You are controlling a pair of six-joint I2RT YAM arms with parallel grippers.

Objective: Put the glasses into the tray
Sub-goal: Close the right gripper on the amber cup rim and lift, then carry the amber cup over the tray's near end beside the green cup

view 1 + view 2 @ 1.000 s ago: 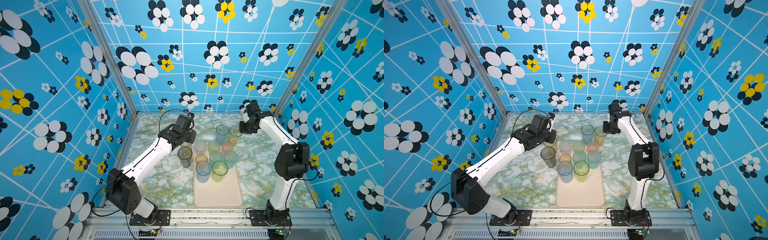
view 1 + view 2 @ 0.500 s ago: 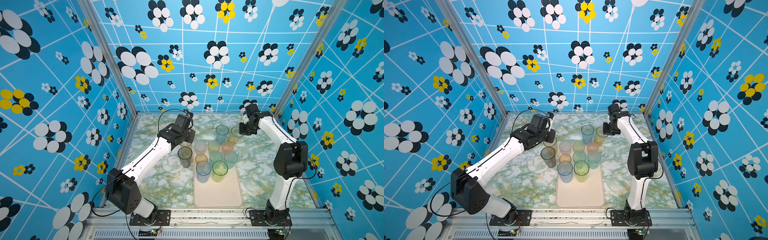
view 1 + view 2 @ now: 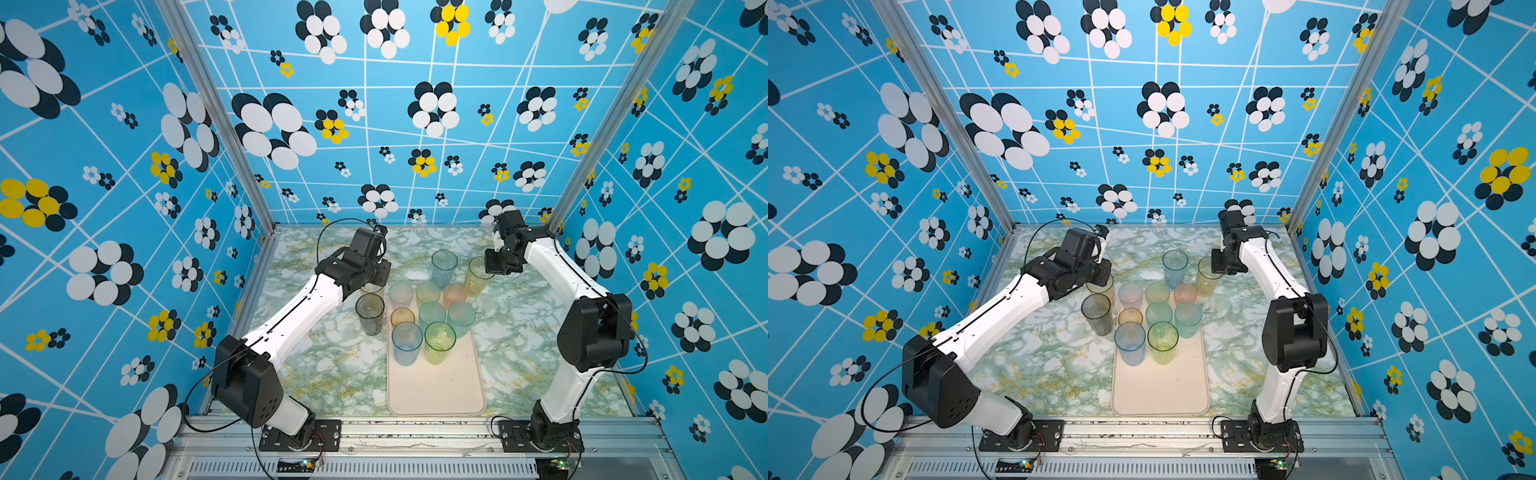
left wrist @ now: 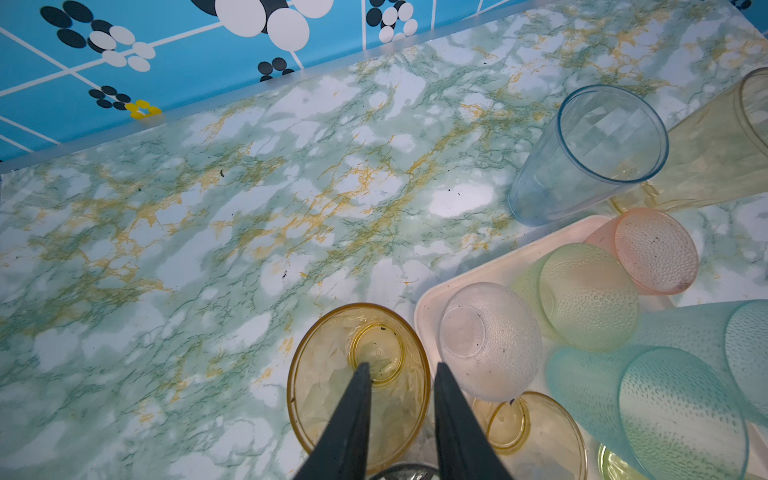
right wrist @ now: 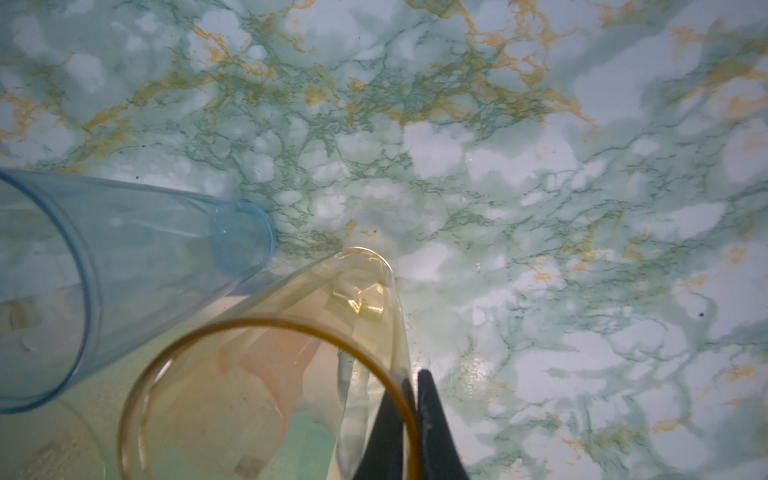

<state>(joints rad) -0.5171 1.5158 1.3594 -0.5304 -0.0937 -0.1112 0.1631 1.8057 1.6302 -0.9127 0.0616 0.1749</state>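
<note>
Amber glass [image 3: 478, 276], upright, rim pinched in the right gripper [image 5: 411, 384] (jaws closed on it). Tray [image 3: 436, 386] lies toward the frame's lower left; left gripper [image 4: 401, 368] narrowly parted.

Parted tool [image 4: 402, 368] straddles amber glass [image 4: 328, 395] rim, beside tray [image 4: 478, 274].

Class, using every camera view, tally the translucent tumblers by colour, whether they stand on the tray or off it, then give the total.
2 teal frosted tumblers
2 blue clear tumblers
3 yellow-amber clear tumblers
2 green tumblers
1 pink frosted tumbler
1 smoky grey clear tumbler
1 whitish frosted tumbler
Total: 12
</note>
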